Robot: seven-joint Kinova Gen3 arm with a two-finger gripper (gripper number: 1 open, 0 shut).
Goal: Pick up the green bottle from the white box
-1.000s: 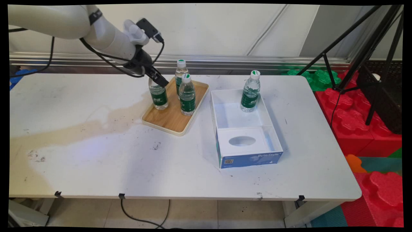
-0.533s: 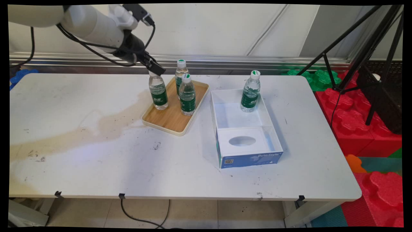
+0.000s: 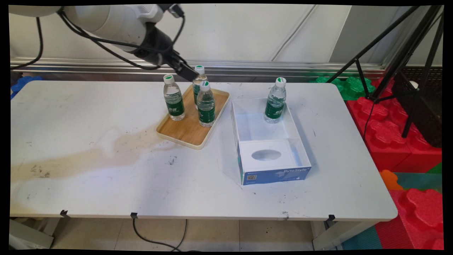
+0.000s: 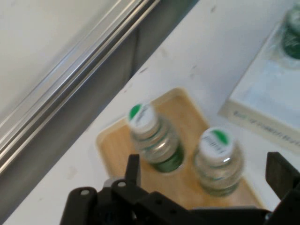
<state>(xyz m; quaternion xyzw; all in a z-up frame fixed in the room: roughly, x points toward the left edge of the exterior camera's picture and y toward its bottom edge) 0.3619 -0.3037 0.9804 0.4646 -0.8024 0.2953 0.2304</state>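
Three clear water bottles with green labels and green-and-white caps stand upright on the wooden tray (image 3: 187, 132): left bottle (image 3: 173, 98) at nine o'clock, back bottle (image 3: 197, 83) at twelve, front bottle (image 3: 205, 104) just below it, closest to the back one.

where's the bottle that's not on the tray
In the main view, the lone bottle stands upright in the far end of the open box, right of the wooden tray.
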